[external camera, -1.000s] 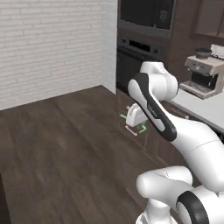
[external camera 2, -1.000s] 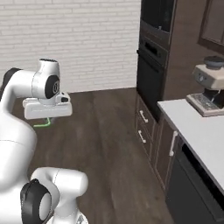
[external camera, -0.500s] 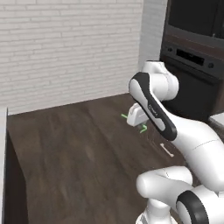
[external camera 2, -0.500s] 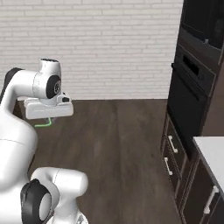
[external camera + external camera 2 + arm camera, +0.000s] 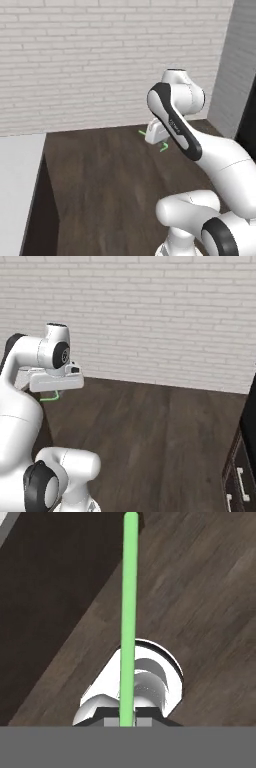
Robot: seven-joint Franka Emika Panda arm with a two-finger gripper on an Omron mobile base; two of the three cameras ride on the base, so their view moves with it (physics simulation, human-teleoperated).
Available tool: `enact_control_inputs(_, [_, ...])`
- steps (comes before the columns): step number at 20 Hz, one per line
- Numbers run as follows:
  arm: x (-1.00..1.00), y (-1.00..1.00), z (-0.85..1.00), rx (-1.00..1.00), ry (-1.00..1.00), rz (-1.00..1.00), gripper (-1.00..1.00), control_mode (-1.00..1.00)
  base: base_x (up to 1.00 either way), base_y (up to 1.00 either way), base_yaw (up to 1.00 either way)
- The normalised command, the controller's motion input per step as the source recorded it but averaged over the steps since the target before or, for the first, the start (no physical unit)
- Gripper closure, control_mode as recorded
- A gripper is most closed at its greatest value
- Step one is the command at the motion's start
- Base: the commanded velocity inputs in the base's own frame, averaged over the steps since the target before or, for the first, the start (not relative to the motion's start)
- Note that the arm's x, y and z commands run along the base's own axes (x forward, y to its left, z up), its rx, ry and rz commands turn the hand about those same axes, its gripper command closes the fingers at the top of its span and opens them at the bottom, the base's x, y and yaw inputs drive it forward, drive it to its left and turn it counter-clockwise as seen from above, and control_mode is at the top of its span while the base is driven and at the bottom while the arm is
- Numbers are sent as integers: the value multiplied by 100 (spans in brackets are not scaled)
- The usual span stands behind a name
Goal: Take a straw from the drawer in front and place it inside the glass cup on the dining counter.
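From the left base view, the white arm bends forward over the dark wood floor. The gripper hangs low in front of a white brick wall. Small bits of the green straw stick out on both sides of it. At the left edge sits a pale flat top with a dark side under it. It may be the dining desk, but I cannot be sure. No cup can be seen on it.

From the right base view, the gripper is at the left, and a green piece of the straw pokes out below it. Dark cabinets with little silver handles stand at the right edge.

In the hand view, the straw runs as one long green line straight away from the hand. The jaws are clenched on its near end. Below lie the wood floor and a dark panel.

I think this is the carrying step: the straw is in hand and the robot is on its way to the cup. Next it needs to reach the dining desk, find the glass cup, hold the straw over the cup's mouth, lower it in, and then let go.
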Motion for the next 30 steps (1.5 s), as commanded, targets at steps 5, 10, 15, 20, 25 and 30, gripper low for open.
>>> enact_control_inputs(5, [0, 0, 0, 0, 0, 0, 100, 100, 100, -21, 37])
enact_control_inputs(10, [0, 0, 0, 0, 0, 0, 100, 100, 100, -43, 33])
enact_control_inputs(15, [0, 0, 0, 0, 0, 0, 100, 100, 100, -49, 33])
enact_control_inputs(20, [0, 0, 0, 0, 0, 0, 100, 100, 100, -46, 38])
enact_control_inputs(25, [0, 0, 0, 0, 0, 0, 100, 100, 100, -39, 47])
enact_control_inputs(30, [0, 0, 0, 0, 0, 0, 100, 100, 100, -37, 49])
